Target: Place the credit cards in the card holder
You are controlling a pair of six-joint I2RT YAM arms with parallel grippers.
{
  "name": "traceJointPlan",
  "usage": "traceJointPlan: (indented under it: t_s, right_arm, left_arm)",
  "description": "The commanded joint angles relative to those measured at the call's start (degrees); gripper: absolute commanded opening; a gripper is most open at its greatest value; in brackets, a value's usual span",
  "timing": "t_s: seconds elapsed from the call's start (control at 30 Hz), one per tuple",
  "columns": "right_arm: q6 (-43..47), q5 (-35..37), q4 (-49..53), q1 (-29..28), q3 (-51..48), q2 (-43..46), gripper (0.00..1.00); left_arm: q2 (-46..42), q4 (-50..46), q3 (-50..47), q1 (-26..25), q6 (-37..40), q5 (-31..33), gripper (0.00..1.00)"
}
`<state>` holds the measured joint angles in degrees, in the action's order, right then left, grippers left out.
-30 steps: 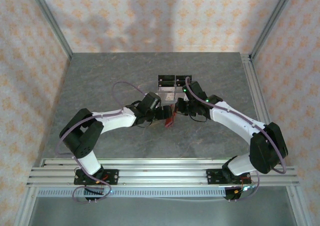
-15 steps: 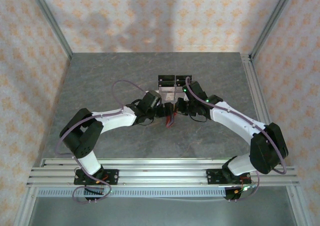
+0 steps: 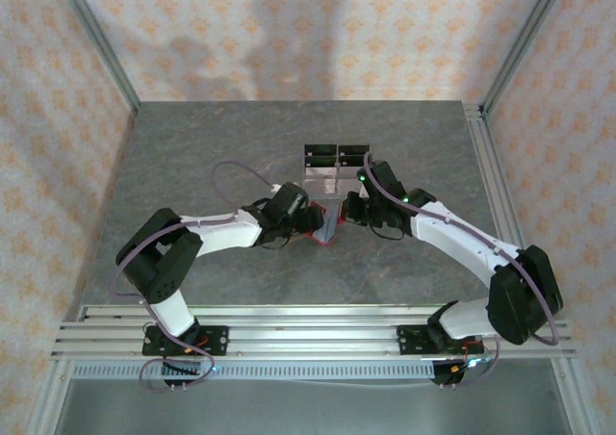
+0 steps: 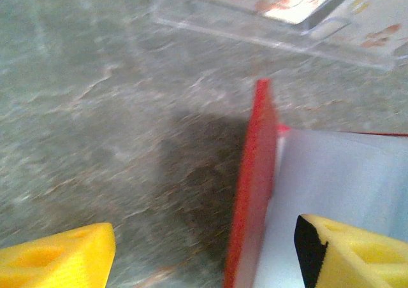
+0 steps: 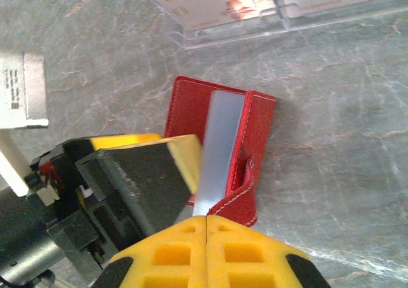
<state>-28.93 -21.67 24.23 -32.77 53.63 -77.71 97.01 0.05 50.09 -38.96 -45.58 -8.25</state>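
So the right pincer [image 5: 207,227] is shut with no card in it, above the near end of the wallet, and the pale thing between the two red flaps is the wallet's own clear sleeves. The wallet sits propped half open like a book around the middle of the table [image 3: 212,166], just on the near side of the clear stand [image 5: 217,38]. The cards are still in the stand.

The left pincer [image 4: 201,246] is open. In its own view one red flap stands between its fingers, with a wide gap on one side and the other finger up by the clear sleeves. It looks more like it's fencing the flap than clamping it.

Stuff I think could go wrong from here:

- Nothing really pins the wallet down, so a push on a card could slide the whole thing toward the stand instead of seating the card.
- A card could later go in at a slant. If it catches on a pocket edge or the little snap tab, it could bow or pop out of the grip.
- If the left pincer shuts now, it might trap the sleeves along with the flap.
- If the right one later lets go of a card too early, the flaps could fold and flick the card out onto the table.
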Motion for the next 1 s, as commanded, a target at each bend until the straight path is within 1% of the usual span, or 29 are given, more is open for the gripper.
traceJointPlan:
  t_s: [0.0,0.13,0.23,0.37,0.57,0.77,0.97]
  right_arm:
    - [-0.2,2.3,-0.7,0.9,-3.2,1.0,0.00]
    - [-0.2,3.1,-1.7,1.9,-6.5,0.7,0.00]
    - [-0.2,3.6,-2.8,2.6,-8.7,0.2,0.00]
    - [0.0,4.5,-4.3,3.2,-10.9,-1.5,0.00]
    - [0.2,4.9,-6.4,3.6,-12.1,-4.8,0.00]
    - [0.5,5.2,-7.2,3.7,-12.2,-6.1,0.00]
    - [0.9,5.6,-6.8,3.9,-12.1,-6.3,0.00]
  left_arm:
    - [-3.0,-2.0,-1.6,0.5,-0.3,3.0,0.74]
    - [-3.7,-1.9,-2.6,0.5,0.0,3.3,0.75]
    - [-4.5,-1.1,-3.4,0.5,0.0,3.0,0.78]
    - [-5.9,-1.0,-3.6,0.5,0.5,2.8,0.85]
    - [-5.9,-2.4,-2.0,0.5,1.0,3.2,0.87]
    - [-3.6,-3.1,-0.7,0.6,1.5,3.2,0.85]
    - [-2.0,-2.7,-0.1,0.7,1.9,2.5,0.74]
